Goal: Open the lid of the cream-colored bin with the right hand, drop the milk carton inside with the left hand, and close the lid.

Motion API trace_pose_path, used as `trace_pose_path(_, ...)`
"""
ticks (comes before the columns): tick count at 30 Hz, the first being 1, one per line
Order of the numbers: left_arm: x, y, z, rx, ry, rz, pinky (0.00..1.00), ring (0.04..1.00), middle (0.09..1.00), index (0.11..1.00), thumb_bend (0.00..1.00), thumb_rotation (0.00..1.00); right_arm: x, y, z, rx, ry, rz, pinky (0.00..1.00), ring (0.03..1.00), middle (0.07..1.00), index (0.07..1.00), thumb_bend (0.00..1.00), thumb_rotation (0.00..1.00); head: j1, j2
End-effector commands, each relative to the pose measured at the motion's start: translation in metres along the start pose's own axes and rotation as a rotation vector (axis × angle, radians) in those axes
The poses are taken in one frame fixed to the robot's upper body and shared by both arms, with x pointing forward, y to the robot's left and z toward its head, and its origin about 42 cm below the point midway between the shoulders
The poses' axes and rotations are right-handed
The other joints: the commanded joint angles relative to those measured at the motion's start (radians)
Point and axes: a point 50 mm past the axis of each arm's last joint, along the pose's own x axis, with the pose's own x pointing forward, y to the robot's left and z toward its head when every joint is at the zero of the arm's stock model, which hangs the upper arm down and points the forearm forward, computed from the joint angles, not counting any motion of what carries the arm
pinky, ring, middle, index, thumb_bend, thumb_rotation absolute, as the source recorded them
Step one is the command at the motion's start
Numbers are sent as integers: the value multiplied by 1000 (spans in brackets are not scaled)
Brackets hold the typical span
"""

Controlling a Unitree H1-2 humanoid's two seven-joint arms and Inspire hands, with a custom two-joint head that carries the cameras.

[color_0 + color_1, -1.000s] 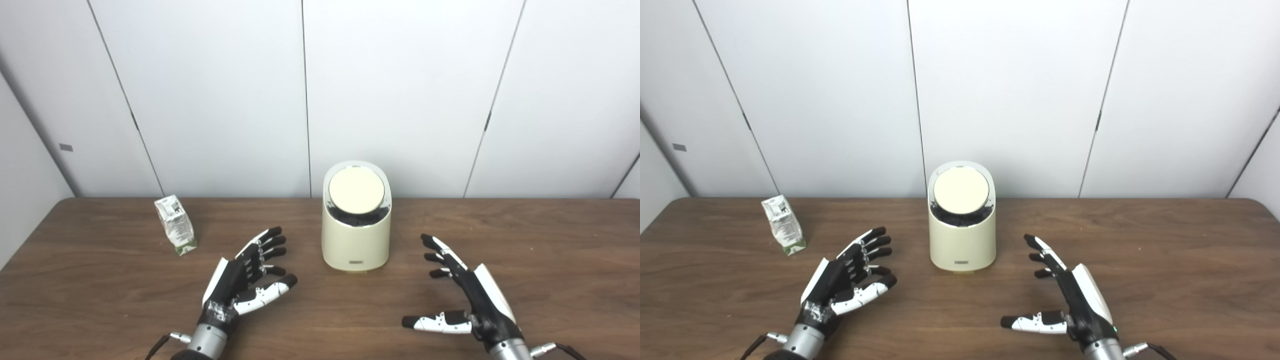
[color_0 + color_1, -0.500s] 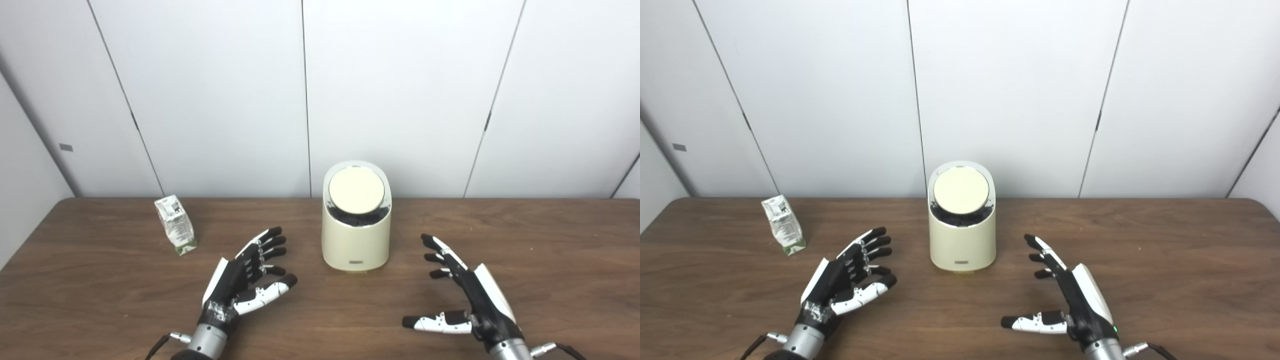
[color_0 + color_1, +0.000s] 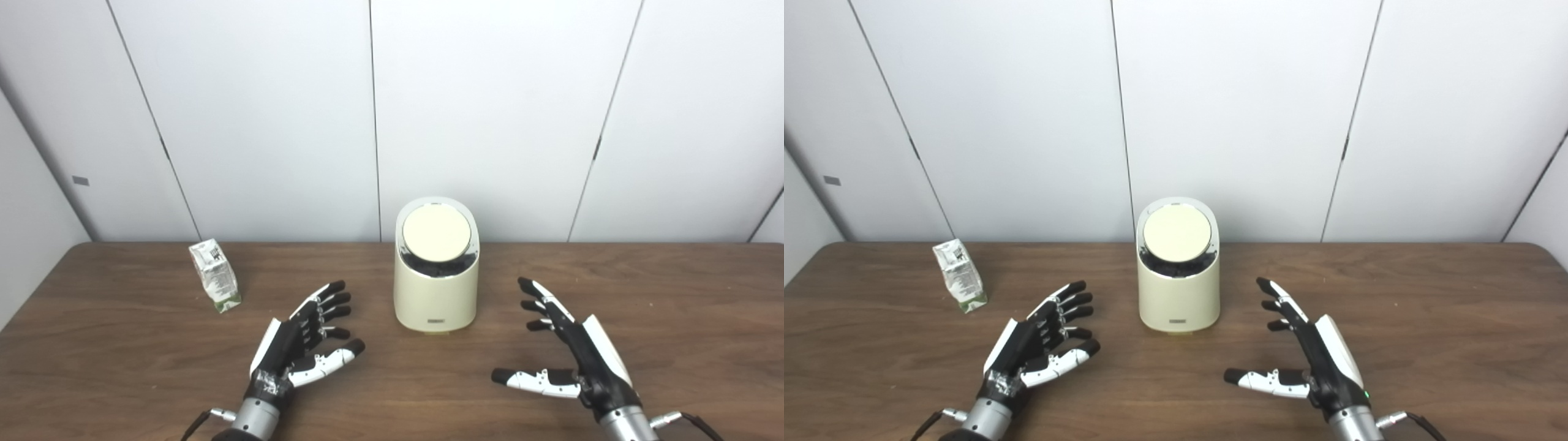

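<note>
wooden table (image 3: 122,367) fills the lower half of the frame, with white wall panels (image 3: 257,110) behind it. at left of centre, near the table's far edge, the milk carton (image 3: 214,277) stands slightly tilted, free of both hands. lower left of centre: the left hand (image 3: 298,343), palm turned toward the middle, fingers spread and released, grasping nothing, well apart from the carton. at centre, the cream-colored bin (image 3: 436,282) stands upright; its round lid (image 3: 437,232) lies closed in a chrome ring, sloped toward the camera. lower right: the right hand (image 3: 572,352), palm facing left, fingers extended and apart, thumb stretched toward the middle of the frame, empty and clear of the bin.
</note>
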Motion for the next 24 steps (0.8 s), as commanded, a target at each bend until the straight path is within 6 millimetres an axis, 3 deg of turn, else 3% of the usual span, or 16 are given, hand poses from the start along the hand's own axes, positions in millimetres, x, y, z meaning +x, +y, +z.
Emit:
trace_pose_path(1, 15, 2, 15, 16, -89, -5, 671, 823, 860, 916, 626, 88, 23, -16, 21, -13, -91, -60, 747, 864, 915, 898, 742, 342, 1, 0)
trace_pose_path(8, 17, 1, 13, 14, -90, -9, 675, 820, 858, 914, 645, 112, 49, -30, 27, -2, -94, -78, 751, 871, 914, 986, 787, 397, -2, -2)
trace_pose_path(14, 19, 0, 12, 13, -92, -11, 671, 816, 857, 915, 644, 116, 67, -38, 43, 10, -87, -85, 737, 870, 912, 958, 821, 425, -7, -3)
trace_pose_path(18, 20, -1, 11, 7, -94, -16, 678, 822, 859, 916, 632, 105, 84, -42, 52, 26, -73, -95, 742, 871, 913, 986, 829, 435, -8, -4)
trace_pose_path(24, 22, -3, 11, 8, -94, -18, 681, 818, 856, 918, 638, 110, 110, -48, 71, 38, -99, -78, 728, 872, 912, 969, 831, 408, -8, -3)
